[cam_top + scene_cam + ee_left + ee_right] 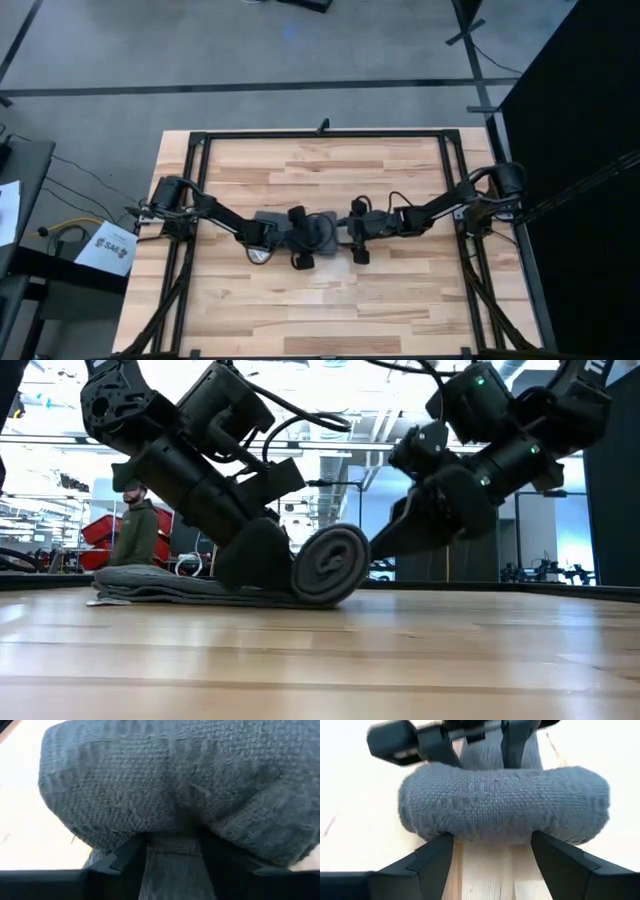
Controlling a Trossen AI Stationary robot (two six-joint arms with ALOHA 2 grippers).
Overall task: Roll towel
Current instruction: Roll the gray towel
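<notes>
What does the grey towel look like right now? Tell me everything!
The towel is dark grey, soft, coarsely woven cloth. One end is wound into a fat spiral roll; the rest lies flat on the wooden table. It sits mid-table between both arms. The left gripper and the right gripper are against the roll.
</notes>
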